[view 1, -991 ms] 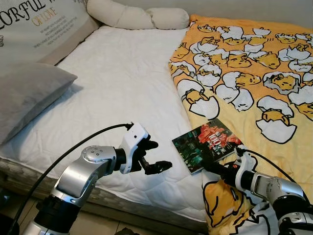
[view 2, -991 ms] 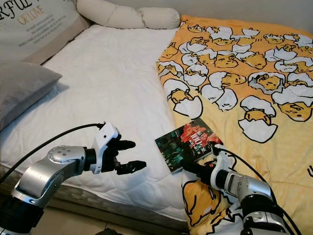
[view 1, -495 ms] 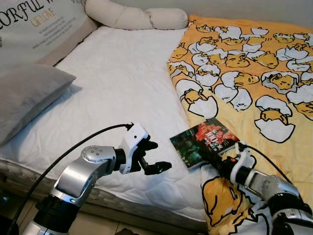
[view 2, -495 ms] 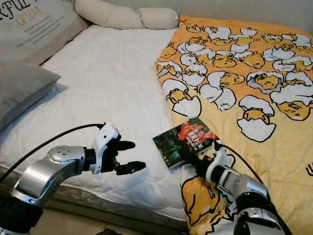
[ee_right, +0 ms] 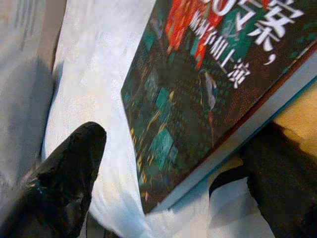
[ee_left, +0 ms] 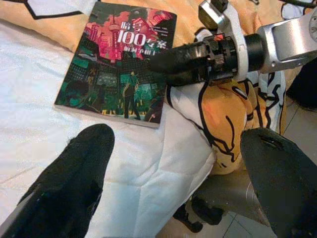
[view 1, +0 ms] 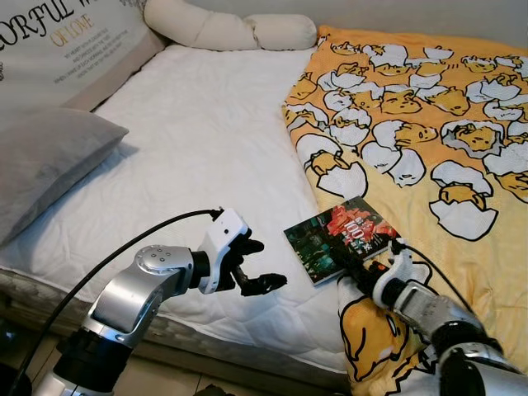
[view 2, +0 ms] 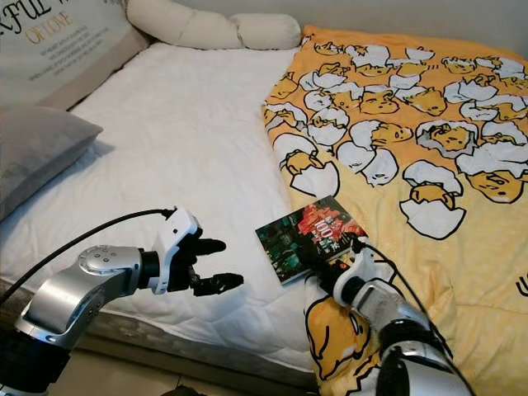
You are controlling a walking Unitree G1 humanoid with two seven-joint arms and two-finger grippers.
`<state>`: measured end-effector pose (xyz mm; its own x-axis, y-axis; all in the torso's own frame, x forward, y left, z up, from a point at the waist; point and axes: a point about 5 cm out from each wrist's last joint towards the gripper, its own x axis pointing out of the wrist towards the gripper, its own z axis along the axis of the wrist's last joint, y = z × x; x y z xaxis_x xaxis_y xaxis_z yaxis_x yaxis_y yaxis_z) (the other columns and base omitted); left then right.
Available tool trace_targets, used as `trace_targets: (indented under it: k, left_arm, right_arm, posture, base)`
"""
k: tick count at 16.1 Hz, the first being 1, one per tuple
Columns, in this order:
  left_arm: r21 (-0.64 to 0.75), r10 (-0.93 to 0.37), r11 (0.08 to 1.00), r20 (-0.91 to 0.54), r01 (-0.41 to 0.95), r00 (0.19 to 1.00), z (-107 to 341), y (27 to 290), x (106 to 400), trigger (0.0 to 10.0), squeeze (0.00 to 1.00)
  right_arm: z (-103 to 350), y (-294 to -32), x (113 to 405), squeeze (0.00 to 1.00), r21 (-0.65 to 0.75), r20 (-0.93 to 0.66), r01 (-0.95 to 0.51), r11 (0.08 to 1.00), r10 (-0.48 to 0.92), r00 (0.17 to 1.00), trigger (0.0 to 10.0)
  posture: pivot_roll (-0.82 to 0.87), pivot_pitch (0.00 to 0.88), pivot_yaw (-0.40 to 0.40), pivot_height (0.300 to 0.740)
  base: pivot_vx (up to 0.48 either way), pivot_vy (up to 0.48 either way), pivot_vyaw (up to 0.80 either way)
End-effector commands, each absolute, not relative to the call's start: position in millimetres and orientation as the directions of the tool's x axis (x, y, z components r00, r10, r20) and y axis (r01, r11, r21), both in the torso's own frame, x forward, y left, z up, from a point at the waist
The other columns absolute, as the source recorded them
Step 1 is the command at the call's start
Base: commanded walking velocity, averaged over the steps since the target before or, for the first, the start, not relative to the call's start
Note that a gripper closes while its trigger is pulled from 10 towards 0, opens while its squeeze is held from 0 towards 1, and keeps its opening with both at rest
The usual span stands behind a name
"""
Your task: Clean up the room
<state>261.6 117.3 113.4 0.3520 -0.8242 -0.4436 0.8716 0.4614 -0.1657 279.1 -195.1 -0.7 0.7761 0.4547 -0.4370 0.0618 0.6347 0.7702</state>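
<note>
A white-sheeted bed [view 1: 198, 140] with a yellow cartoon blanket [view 1: 429, 132] spread over one side carries a book [view 1: 337, 239], lying flat at the blanket's near edge, half on the sheet. The right gripper [view 1: 356, 269], fingers parted, has one finger over the book's near corner and one below it. Left of the book, the left gripper [view 1: 257, 264] hovers open above the sheet. The pickup looks underway; next, probably closing on that corner and lifting.

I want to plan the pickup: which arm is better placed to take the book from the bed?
The right. Its claw is open at the book, at its near edge, while the left claw hovers apart over the white sheet.
</note>
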Motion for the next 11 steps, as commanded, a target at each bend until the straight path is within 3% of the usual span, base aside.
trace_targets:
  k: [1, 2, 3, 4, 11]
  left_arm:
    - [-0.158, -0.826, 0.453, -0.444, 0.878, 0.346, 116.7, 118.1, 259.8, 10.0, 0.00]
    - [-0.158, -0.825, 0.452, -0.448, 0.878, 0.344, 117.1, 119.9, 258.6, 10.0, 0.00]
    - [-0.159, -0.823, 0.452, -0.453, 0.878, 0.342, 117.8, 122.0, 257.1, 10.0, 0.00]
    - [-0.158, -0.821, 0.451, -0.459, 0.878, 0.339, 118.3, 124.3, 255.7, 10.0, 0.00]
    - [-0.150, -0.821, 0.450, -0.458, 0.880, 0.342, 121.2, 126.1, 253.3, 10.0, 0.00]
  right_arm:
    - [-1.3, -193.4, 281.3, 0.00, 0.771, -0.436, 0.087, 0.631, 0.423, 0.795, 8.5]
    - [-2.7, -192.8, 281.8, 0.00, 0.764, -0.440, 0.106, 0.636, 0.394, 0.807, 3.5]
    - [-2.5, -190.6, 283.0, 0.00, 0.778, -0.422, 0.111, 0.619, 0.383, 0.822, 3.0]
    - [-1.9, -189.1, 284.2, 0.00, 0.785, -0.403, 0.106, 0.610, 0.373, 0.836, 0.0]
    - [3.4, -194.3, 287.2, 0.00, 0.825, -0.310, 0.075, 0.560, 0.338, 0.888, 0.0]
  posture:
    - [0.03, 0.000, 0.068, 0.740]
    - [0.04, 0.000, 0.074, 0.740]
    - [0.05, 0.000, 0.078, 0.740]
    - [0.06, 0.000, 0.082, 0.740]
    - [0.06, 0.000, 0.088, 0.740]
  base:
    - [0.000, 0.000, 0.00]
    - [0.000, 0.000, 0.00]
    - [0.000, 0.000, 0.00]
    - [0.000, 0.000, 0.00]
    - [0.000, 0.000, 0.00]
